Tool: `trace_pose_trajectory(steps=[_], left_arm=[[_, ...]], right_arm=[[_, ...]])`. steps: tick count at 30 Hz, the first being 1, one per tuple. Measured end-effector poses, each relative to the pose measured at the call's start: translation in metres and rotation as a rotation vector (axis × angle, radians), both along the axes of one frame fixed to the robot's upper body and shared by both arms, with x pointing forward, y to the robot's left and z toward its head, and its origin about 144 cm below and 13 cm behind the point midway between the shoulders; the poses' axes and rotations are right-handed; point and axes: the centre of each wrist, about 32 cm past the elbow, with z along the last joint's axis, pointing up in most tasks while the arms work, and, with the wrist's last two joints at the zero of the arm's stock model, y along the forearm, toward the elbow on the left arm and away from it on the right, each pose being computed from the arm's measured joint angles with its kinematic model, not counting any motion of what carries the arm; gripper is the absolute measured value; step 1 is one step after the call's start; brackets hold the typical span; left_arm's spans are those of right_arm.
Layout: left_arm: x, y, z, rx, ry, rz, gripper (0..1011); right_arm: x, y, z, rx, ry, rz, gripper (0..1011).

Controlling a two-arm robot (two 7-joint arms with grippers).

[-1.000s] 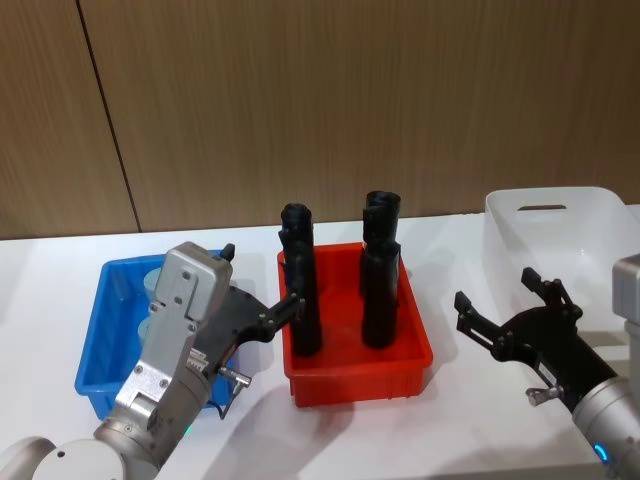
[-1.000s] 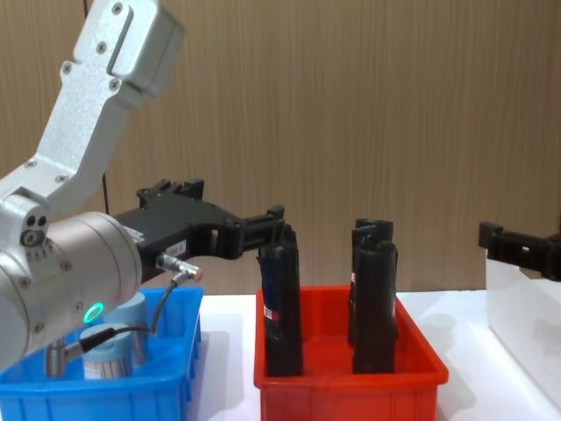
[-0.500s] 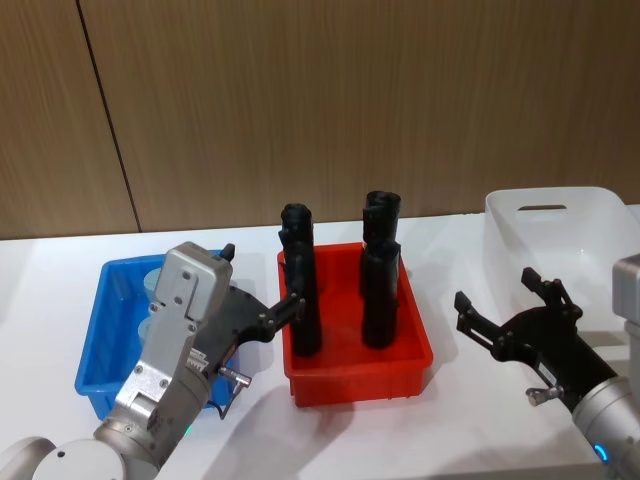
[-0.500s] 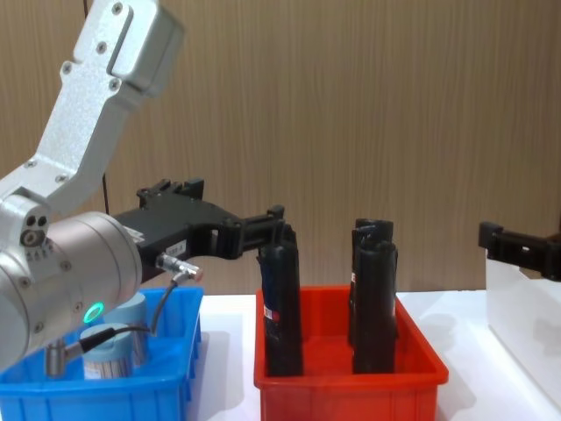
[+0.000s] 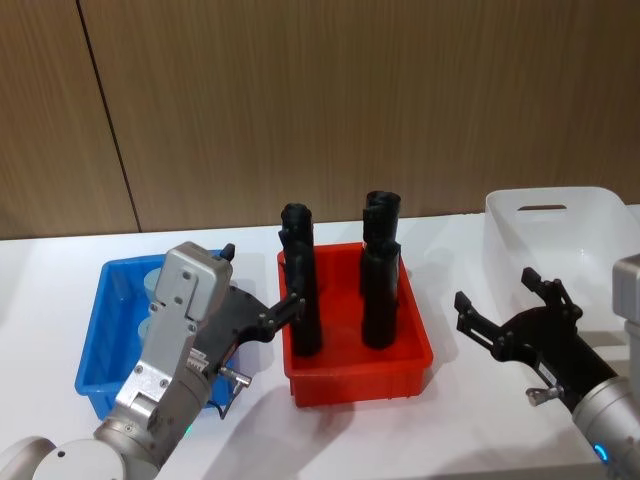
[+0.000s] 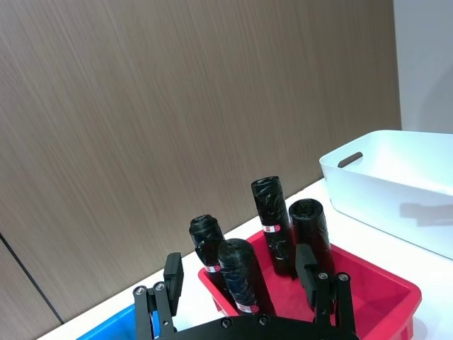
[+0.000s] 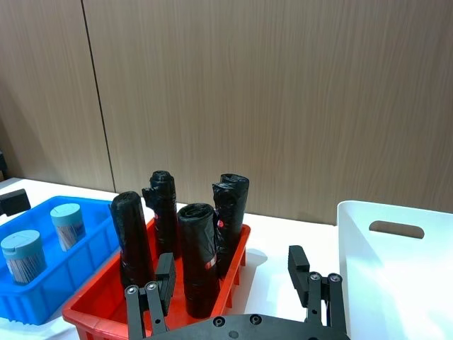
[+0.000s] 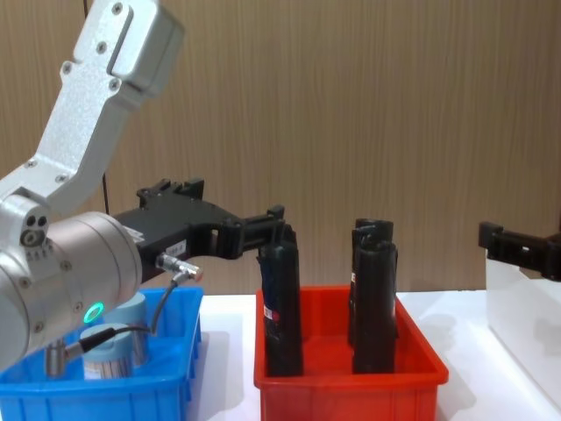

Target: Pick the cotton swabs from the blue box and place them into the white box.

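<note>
Two cotton swabs tubs (image 7: 67,223) (image 7: 20,255) with pale blue lids stand in the blue box (image 7: 85,244) at the table's left. In the head view my left arm covers much of the blue box (image 5: 100,330). My left gripper (image 5: 260,278) hangs open and empty over the blue box's right rim, beside the red bin. In the left wrist view the left gripper (image 6: 239,268) points toward the black rolls. My right gripper (image 5: 495,290) is open and empty above the table, between the red bin and the white box (image 5: 560,215), which stands at the far right.
A red bin (image 5: 355,365) with several tall black rolls (image 5: 303,290) stands in the middle, between the blue and white boxes. A wooden wall runs behind the white table (image 5: 450,400).
</note>
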Motion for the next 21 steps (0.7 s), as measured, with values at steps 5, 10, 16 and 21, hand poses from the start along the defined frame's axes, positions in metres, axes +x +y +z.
trace_pose_trajectory(steps=[5, 10, 16, 21], left_arm=[[0.002, -0.001, 0.001, 0.001, 0.004, -0.001, 1004], [0.008, -0.001, 0.003, 0.006, 0.022, -0.01, 1004], [0.017, -0.002, 0.005, 0.009, 0.049, -0.02, 1004], [0.023, -0.002, 0.007, 0.004, 0.068, -0.027, 1004]], right_arm=[[0.0, 0.0, 0.0, 0.0, 0.0, 0.0, 1002], [0.0, 0.0, 0.0, 0.0, 0.0, 0.0, 1002], [0.0, 0.0, 0.0, 0.0, 0.0, 0.0, 1002], [0.0, 0.0, 0.0, 0.0, 0.0, 0.0, 1002]])
